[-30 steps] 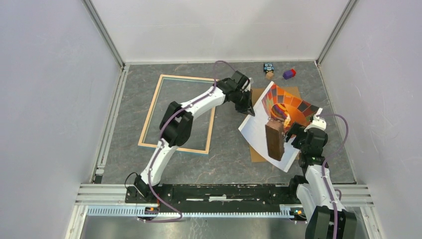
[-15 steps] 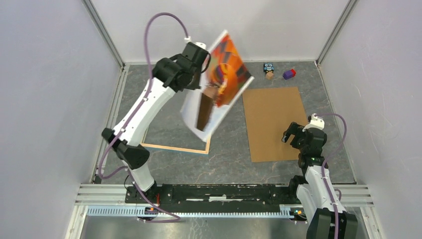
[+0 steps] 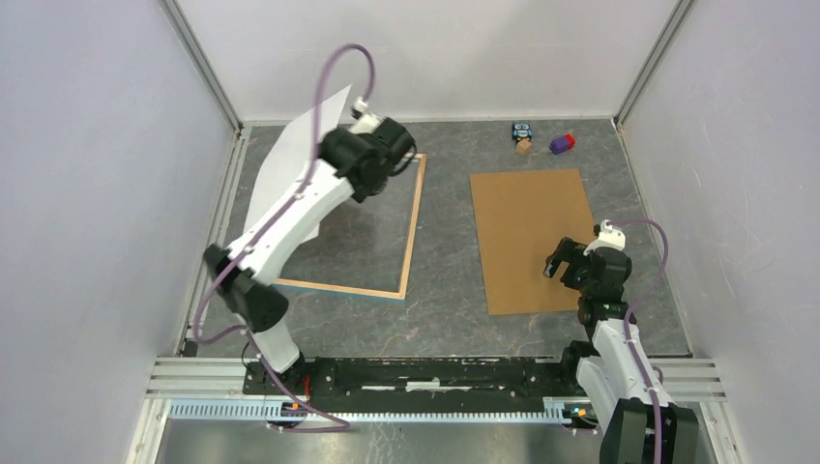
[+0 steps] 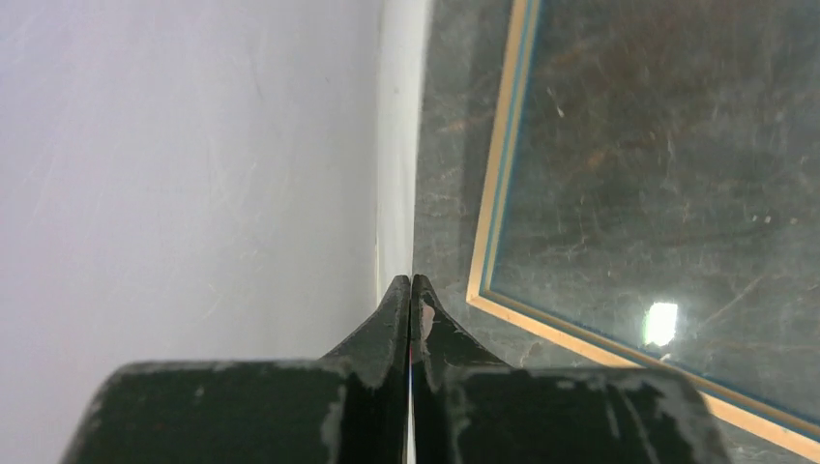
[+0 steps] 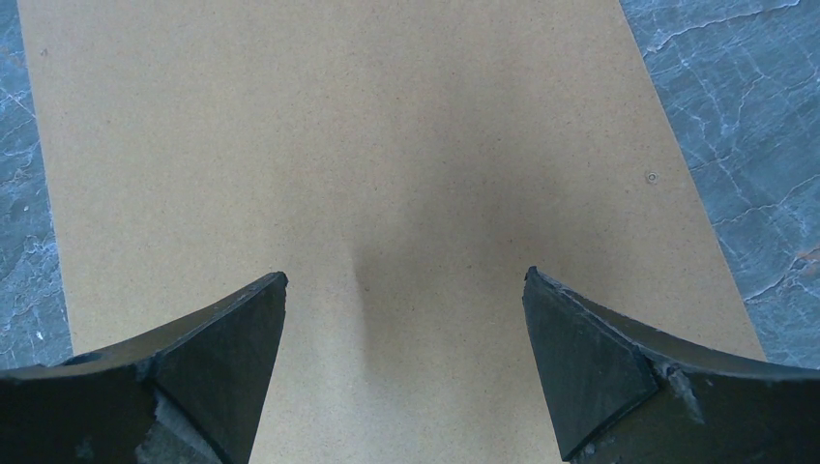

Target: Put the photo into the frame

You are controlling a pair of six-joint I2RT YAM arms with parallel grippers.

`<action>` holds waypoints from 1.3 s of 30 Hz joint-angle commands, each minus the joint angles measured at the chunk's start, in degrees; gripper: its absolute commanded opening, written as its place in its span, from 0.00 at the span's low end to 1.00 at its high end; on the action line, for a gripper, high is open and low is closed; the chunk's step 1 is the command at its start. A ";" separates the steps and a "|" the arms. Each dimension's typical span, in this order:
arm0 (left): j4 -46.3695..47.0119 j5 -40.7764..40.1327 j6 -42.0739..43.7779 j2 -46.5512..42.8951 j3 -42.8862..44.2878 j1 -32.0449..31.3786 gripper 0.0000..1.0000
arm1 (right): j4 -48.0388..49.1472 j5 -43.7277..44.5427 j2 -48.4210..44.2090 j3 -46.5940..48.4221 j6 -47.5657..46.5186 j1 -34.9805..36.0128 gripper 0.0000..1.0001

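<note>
Top external view, near to far. Right gripper [image 3: 563, 261] sits low right in the picture, jaws spread wide and holding nothing. It hovers over the near part of the brown hardboard sheet [image 3: 530, 232], and the right wrist view shows only bare board between the fingers. Frame [image 3: 413, 222] lies flat on the grey table [image 3: 445, 319] at centre left, pale wood side up. Left gripper [image 4: 410, 285] is up over the frame's far edge, jaws pinched tight on the photo [image 3: 290, 159]. The photo hangs in the air at upper left, white back to the camera, clear of the table and close to the side wall [image 3: 97, 193]. Toy figure [image 3: 522, 137] and purple block [image 3: 562, 144] sit at the far edge, well apart from the work.

Risks (judgement):
- The sheet is thin and gripped at one edge only, so it may sag, fold or slip from the pinch on the way down.
- A loose corner could catch the wall, or land on a frame rail instead of inside it.
- Right gripper is too far off to steady it.

Not resolved:
- Printed face is not visible in any view.
- Pinch point is hidden behind the wrist from above.
- Frame's left rail is covered by arm and sheet.
- Left wrist view shows a bright glint inside the border: glazing likely, not confirmed.
- Pale area at left of that view could be sheet or wall, cannot tell.
</note>
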 commanded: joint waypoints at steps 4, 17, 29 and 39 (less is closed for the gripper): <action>3.64 1.49 -4.74 14.60 -5.21 -5.50 0.02 | 2.32 0.15 0.25 0.18 0.14 0.41 0.97; 12.52 10.76 -3.68 20.98 -14.17 -11.45 0.02 | 2.72 -0.44 1.30 0.26 0.25 0.58 0.97; 20.17 8.44 2.34 23.00 -14.66 -12.38 0.02 | 2.16 0.15 0.76 0.34 -0.09 0.76 0.97; 22.76 6.80 6.08 24.74 -13.14 -9.45 0.02 | 1.79 0.23 0.69 0.43 -0.31 0.93 0.97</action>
